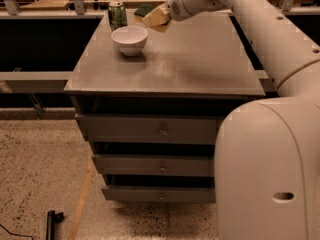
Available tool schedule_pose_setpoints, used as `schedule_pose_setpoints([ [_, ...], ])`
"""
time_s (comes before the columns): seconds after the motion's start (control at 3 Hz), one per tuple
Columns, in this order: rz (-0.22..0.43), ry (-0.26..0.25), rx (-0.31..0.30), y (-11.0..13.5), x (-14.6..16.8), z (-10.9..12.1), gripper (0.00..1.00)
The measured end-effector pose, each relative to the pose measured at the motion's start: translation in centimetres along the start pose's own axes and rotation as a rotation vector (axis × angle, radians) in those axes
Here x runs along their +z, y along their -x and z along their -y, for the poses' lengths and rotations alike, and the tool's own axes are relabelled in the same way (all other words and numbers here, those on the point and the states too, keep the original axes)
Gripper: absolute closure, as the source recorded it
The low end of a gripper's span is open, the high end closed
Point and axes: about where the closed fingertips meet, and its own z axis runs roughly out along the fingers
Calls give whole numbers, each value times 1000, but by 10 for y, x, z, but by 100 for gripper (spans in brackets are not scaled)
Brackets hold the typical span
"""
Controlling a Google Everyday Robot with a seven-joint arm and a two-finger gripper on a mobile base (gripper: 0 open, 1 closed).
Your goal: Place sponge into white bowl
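The white bowl [129,39] stands empty on the far left part of the grey cabinet top [195,59]. My gripper [154,17] hangs above the far edge of the top, just right of and beyond the bowl. It is shut on the sponge [144,9], whose dark green top sticks out to the left of the cream pads. The sponge is held in the air, higher than the bowl's rim and not over it.
A green drink can [117,15] stands right behind the bowl, close to the sponge. My white arm [260,29] crosses the right side of the top. The cabinet has several drawers [160,130] below. A railing and a wooden surface lie behind.
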Motion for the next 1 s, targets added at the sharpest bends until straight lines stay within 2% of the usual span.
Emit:
schedule_pose_setpoints([
  [0.33, -31, 16, 73, 12, 23, -11, 100],
  [0.67, -42, 73, 92, 24, 51, -28, 82],
  [1.0, -50, 98, 105, 30, 68, -34, 58],
])
